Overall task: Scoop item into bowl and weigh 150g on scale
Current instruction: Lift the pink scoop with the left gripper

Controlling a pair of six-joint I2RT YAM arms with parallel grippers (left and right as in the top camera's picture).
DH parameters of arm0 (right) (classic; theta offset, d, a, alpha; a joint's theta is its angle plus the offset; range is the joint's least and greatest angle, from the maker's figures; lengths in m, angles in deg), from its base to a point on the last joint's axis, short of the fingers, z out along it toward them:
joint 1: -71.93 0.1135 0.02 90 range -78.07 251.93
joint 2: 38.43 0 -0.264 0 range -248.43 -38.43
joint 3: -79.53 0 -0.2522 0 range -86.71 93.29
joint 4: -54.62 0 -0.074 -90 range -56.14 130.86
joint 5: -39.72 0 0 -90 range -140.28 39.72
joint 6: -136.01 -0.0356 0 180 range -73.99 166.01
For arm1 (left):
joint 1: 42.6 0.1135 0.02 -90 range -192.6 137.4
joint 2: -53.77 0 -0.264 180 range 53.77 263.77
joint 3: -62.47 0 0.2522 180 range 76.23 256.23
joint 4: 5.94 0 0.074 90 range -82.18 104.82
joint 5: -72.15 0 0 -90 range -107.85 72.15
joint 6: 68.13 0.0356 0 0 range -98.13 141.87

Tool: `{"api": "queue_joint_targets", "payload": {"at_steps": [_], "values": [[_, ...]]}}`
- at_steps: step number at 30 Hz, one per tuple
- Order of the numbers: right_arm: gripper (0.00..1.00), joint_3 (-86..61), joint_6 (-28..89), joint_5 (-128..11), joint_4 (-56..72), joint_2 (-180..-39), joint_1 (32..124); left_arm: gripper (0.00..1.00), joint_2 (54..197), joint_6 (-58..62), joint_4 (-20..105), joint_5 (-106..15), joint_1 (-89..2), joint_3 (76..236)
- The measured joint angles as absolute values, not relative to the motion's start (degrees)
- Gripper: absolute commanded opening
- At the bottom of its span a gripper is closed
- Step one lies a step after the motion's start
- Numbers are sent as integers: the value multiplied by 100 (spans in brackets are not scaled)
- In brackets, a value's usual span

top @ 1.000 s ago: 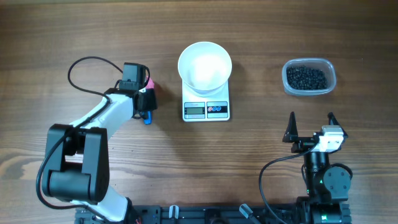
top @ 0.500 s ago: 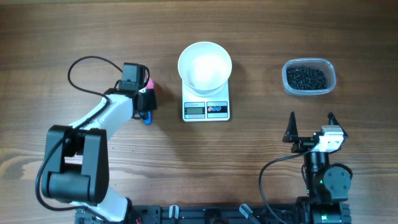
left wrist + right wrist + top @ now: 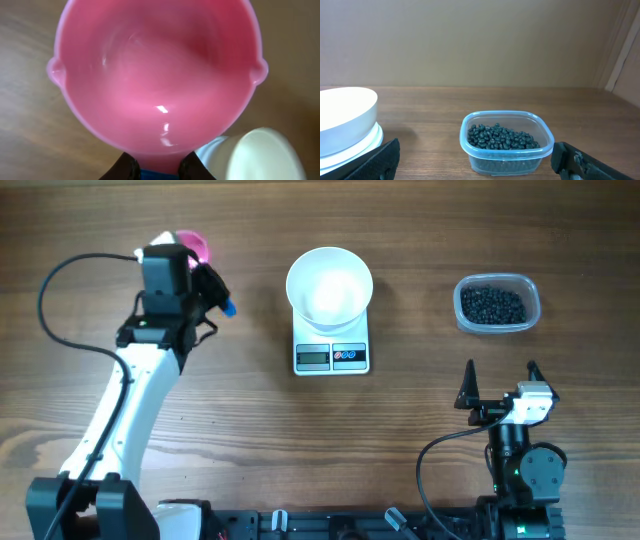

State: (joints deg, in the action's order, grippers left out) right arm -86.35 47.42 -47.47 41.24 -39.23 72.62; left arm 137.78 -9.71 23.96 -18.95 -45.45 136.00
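Beans (image 3: 492,305): all in clear tub (image 3: 530,305), far R side; none yet in white bowl (image 3: 329,285), which sits on scale (image 3: 332,357), centre. L gripper (image 3: 205,280) clamped on pink scoop (image 3: 155,75), empty. R gripper (image 3: 501,370) parked, jaws wide, holding nothing. Step, as judged: scoop in hand, first load not begun. Next calls for carrying scoop past bowl to tub and dipping it in w/o shoving tub.

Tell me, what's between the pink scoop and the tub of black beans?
Between the pink scoop and the tub sits the white bowl on the scale, seen from overhead.
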Motion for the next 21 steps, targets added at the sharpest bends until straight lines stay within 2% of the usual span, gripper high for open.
{"api": "queue_joint_targets", "payload": {"at_steps": [8,16,21], "values": [[100,-8635,4742,-4747,4124,-3923,7260,4,13778,-2518,1904,-2476,-4360,13620],[100,-8635,4740,-4749,4124,-3923,7260,4,13778,-4837,1891,-2710,-4360,13620],[100,-8637,3861,-4758,4347,-3929,7260,4,13778,-5440,1858,-3163,-4360,13620]]}}
